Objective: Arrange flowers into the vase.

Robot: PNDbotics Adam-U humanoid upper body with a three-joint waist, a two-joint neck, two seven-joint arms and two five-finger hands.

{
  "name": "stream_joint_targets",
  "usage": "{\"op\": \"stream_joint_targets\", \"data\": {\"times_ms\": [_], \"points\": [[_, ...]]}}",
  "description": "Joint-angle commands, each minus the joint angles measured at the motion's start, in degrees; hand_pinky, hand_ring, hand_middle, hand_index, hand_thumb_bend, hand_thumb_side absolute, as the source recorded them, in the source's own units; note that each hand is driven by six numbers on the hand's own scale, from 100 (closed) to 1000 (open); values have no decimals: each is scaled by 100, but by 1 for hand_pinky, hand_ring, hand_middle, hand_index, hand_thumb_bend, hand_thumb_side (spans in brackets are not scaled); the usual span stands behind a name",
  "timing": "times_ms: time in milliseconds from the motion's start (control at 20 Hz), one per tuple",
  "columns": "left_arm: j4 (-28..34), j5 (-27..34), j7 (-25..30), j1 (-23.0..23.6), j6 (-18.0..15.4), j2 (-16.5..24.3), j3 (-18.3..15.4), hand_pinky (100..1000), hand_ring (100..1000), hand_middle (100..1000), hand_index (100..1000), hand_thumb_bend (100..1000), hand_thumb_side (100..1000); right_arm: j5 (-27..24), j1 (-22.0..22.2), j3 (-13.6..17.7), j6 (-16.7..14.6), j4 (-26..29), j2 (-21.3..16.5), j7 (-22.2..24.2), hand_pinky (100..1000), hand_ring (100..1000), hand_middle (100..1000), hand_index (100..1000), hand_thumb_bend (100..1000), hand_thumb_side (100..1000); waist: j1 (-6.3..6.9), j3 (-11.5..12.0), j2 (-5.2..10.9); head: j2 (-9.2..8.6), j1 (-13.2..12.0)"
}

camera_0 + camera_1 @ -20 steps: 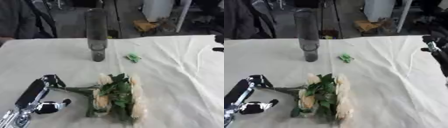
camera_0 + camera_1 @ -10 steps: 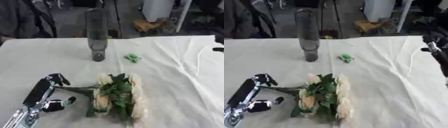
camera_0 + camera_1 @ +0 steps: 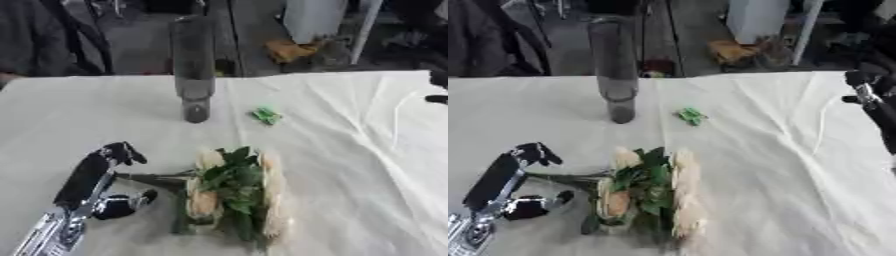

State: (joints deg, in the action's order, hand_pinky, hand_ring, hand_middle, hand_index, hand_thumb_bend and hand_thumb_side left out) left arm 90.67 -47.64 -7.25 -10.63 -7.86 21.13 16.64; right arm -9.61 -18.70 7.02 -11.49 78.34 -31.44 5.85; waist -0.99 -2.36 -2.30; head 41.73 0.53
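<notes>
Flowers lying flat, left robot hand at stems; no writing legible.

Soft, even light falls on the pale cloth over the bench, leaving only faint shadows under the flowers. Everything looks blurred, the dim background behind the vase most of all.

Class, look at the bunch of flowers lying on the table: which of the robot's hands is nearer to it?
The left hand. It sits just left of the flower bunch, by the stem ends. The right hand is at the table's far right edge, well away.
</notes>
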Motion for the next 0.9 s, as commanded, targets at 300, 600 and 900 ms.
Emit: {"op": "stream_joint_targets", "data": {"times_ms": [300,600,900], "points": [[-58,-363,167,-224,-65,-52,1,697,599,591,672,694,100,-1,-103,31,-17,90,-109,4,753,896,806,778,100,601,-9,-18,36,-14,1],[-194,-541,192,-325,-93,-170,10,699,599,590,671,682,100,-4,-103,32,-15,89,-106,3,753,896,806,779,100,603,-8,-22,32,-11,38],[-321,-600,171,-407,-99,-313,-6,697,594,584,663,676,100,-10,-109,32,-12,88,-96,1,753,896,806,779,100,605,-12,-37,24,-14,49]]}}
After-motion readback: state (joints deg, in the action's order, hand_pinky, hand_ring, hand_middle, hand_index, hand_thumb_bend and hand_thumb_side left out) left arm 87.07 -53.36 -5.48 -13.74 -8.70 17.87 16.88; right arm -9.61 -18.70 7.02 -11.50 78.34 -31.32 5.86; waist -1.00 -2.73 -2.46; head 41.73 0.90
